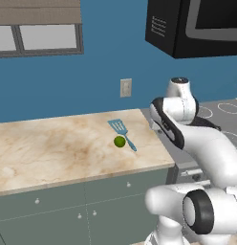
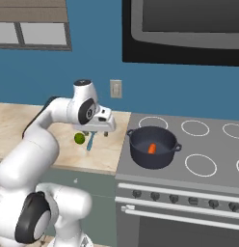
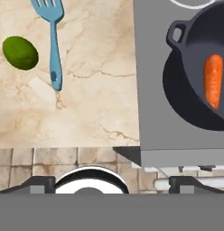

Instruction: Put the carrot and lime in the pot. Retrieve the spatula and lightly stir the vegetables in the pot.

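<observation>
Two fingers of the pincer (image 2: 106,133) stand spread wide, holding nothing, above the marble surface (image 1: 53,148) near the stove edge. Carrot (image 2: 152,148) lies inside the pot (image 2: 153,146). Lime (image 1: 119,141) rests just beside the spatula (image 1: 122,133). Spatula's head is cut off in the hand view.

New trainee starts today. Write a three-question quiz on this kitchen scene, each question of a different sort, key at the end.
1. True or false: the carrot lies in the pot.
2. The lime rests on: A the counter, B the stove, C the pot.
3. What lies beside the lime?

Key
1. True.
2. A.
3. The spatula.
</observation>
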